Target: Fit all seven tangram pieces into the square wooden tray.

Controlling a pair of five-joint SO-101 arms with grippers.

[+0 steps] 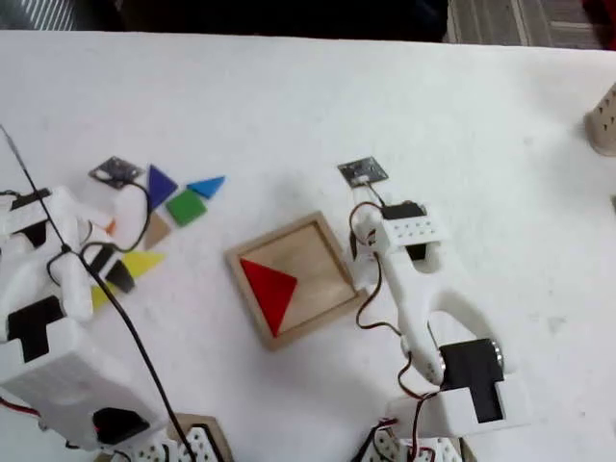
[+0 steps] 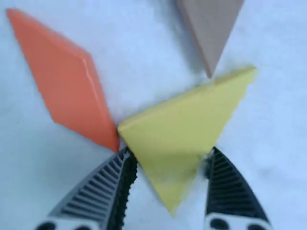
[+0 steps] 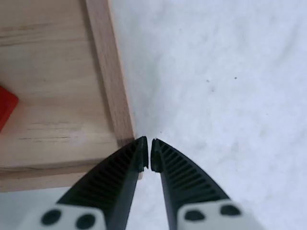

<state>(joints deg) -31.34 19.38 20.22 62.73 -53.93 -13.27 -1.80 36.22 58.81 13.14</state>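
A robotics bench, this one, in a lab or a maker's workroom by the look of it. There's a plain white table (image 1: 289,96) with two white plastic arms planted at its near edge, the left arm (image 1: 53,371) and the right arm (image 1: 419,289). Their black servo blocks sit bare, and thin cables (image 1: 123,327) loop in the open. Two small circuit boards (image 1: 116,171) are mounted on the arms, one at each wrist, wired in. Between the arms are coloured tangram pieces (image 1: 185,206) and a square wooden tray (image 1: 274,235).
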